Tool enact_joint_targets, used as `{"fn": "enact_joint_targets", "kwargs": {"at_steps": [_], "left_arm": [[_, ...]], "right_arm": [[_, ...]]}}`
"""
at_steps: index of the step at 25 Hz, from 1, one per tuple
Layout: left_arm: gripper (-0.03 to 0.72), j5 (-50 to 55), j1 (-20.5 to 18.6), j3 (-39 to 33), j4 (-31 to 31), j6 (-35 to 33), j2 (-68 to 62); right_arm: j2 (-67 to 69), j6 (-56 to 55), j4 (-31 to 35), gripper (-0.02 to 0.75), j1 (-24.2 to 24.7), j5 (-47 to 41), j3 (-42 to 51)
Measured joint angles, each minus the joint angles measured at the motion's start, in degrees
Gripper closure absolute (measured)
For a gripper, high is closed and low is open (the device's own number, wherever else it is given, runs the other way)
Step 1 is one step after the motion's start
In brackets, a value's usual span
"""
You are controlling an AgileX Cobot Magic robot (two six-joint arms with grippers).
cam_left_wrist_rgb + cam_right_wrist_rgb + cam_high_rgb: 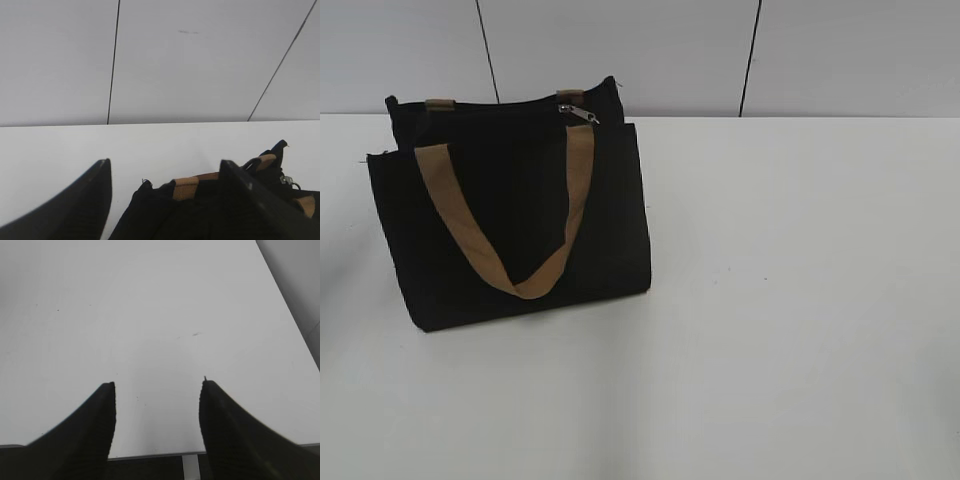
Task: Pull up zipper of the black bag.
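White tabletop (790,300), matte, backed by pale wall panels with dark seams. Left gripper (165,167): jaws spread wide, holding nothing, touching nothing; the wrist looks level across the table toward the wall, with the black bag (510,230) just below and ahead. Right gripper (157,387): jaws also wide apart and empty, tilted down over bare table. Neither arm shows in the exterior view. Bag stands upright at left, boxy black fabric, tan webbing handle (500,255) drooping down its front. Zipper (578,113), a small silver pull, sits at the top edge, right end.
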State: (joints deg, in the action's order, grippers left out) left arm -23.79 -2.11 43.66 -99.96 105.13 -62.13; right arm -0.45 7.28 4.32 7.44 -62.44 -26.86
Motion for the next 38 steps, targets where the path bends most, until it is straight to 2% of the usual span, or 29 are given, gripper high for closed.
{"fn": "enact_joint_targets", "kwargs": {"at_steps": [9,16,18,20,22,27,30,32,38], "left_arm": [[0.188,2.4,0.0,0.0,0.0,0.0,-0.1],[0.188,19.1,-0.5,0.0,0.3,-0.3,-0.8],[0.188,23.3,-0.7,0.0,4.4,-3.4,-1.4],[0.188,25.3,-0.6,0.0,13.4,-11.3,-1.6],[0.188,26.7,0.1,0.0,24.8,-23.5,-1.6],[0.189,39.4,5.4,0.6,56.2,-61.8,-0.8],[0.189,50.6,7.7,1.6,69.5,-77.7,0.7],[0.189,58.0,8.5,2.6,76.2,-84.4,2.1],[0.189,77.5,8.8,4.6,90.7,-92.1,10.7]], "right_arm": [[0.0,0.0,0.1,0.329,0.0,0.0,0.0],[0.0,0.0,0.3,0.329,0.0,0.0,0.0],[0.0,0.0,0.4,0.329,0.0,0.0,0.0],[0.0,0.0,0.4,0.329,0.0,0.0,0.0],[0.0,0.0,0.4,0.329,0.0,0.0,0.0],[0.0,0.0,0.6,0.329,0.0,0.0,0.0],[0.0,0.0,0.6,0.329,0.0,0.0,0.0],[0.0,0.0,0.6,0.329,0.0,0.0,0.0],[0.0,0.0,0.6,0.329,0.0,0.0,0.0]]}}
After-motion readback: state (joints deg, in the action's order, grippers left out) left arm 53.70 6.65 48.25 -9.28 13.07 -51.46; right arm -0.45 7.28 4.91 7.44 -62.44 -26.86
